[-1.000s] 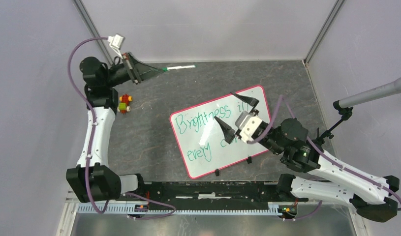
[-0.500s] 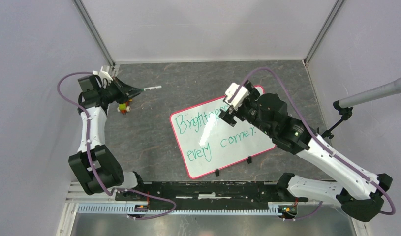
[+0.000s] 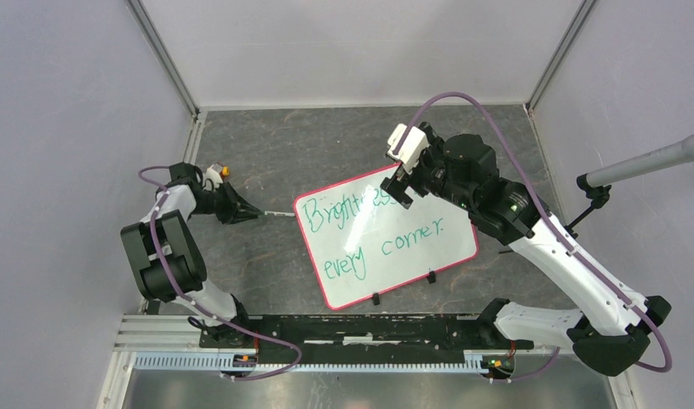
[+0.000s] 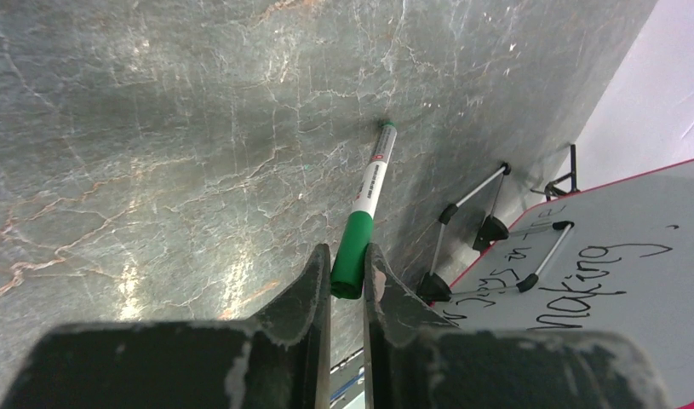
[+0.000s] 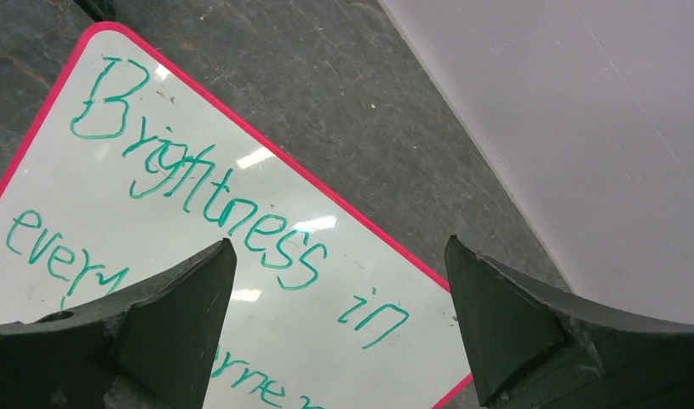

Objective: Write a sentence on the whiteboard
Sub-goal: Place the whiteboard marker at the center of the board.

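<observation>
The whiteboard (image 3: 411, 256) lies tilted in the middle of the table, white with a red-pink rim. Across it runs the sentence (image 3: 369, 230) in green, two lines reading "Brightness in every corner." My left gripper (image 3: 249, 211) sits low over the table just left of the board, shut on the green end of a marker (image 4: 364, 200). The marker's tip points at the board's left edge (image 4: 633, 256). My right gripper (image 5: 340, 242) hangs open above the board's far edge, over the word "in" of the sentence (image 5: 232, 213), with nothing between its fingers.
A small coloured toy (image 3: 223, 171) peeks out behind the left arm. A grey pole with a black clamp reaches in from the right. A black rail (image 3: 369, 328) runs along the near edge. Thin metal legs (image 4: 473, 198) prop the board. Walls close three sides.
My left arm has swung from the back left corner down to the table beside the board, marker still in its grip. My right arm has sunk a little near the board's far edge.
</observation>
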Robot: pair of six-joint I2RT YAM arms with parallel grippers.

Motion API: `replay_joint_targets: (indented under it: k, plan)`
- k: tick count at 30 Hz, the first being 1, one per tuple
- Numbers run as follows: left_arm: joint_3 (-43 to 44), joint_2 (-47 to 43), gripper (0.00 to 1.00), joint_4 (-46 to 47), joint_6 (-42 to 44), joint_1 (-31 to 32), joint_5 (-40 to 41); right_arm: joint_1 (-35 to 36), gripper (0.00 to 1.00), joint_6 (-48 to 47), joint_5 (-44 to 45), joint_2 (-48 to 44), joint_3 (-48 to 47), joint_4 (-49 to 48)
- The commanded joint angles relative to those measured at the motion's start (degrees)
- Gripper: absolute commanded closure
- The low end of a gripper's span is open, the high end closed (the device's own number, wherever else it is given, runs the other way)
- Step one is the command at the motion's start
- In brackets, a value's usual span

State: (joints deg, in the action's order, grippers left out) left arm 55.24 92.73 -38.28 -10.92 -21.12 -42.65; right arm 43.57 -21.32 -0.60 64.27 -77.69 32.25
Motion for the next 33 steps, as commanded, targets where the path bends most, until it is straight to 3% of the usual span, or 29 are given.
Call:
replay_joint_targets:
  k: [1,5,11,15,20,29,31,33]
  plan:
    - [-0.4,3.7,0.88,-3.1,7.5,0.3,6.5,-0.5,0.02,-0.2,-3.2,-1.7,-0.1,0.7]
    - [1.2,6.4,0.78,-4.6,7.6,0.3,9.2,-0.6,0.02,-0.1,-3.6,-2.0,0.8,0.8]
    - [4.4,11.3,0.75,-6.7,7.8,0.3,14.2,-0.7,0.02,0.0,-3.9,-2.1,1.0,1.0]
    - [5.4,12.1,0.68,-6.7,7.7,0.4,16.7,-0.7,0.02,-0.3,-4.2,-2.1,1.0,1.2]
    - [5.6,10.8,0.56,-6.7,7.4,0.3,17.2,-0.7,0.02,-0.6,-4.9,-2.0,0.6,1.7]
    - [7.7,5.3,0.48,-6.2,10.1,0.4,14.6,-0.7,0.02,-1.0,-5.2,-1.9,-0.1,2.2]
    - [8.6,1.6,0.39,-6.3,12.7,0.7,15.0,-0.8,0.02,-1.3,-5.5,-2.1,-0.6,2.4]
    - [9.9,-2.8,0.23,-6.7,14.2,1.1,15.5,-1.0,0.02,-1.4,-5.4,-2.4,-1.9,2.4]
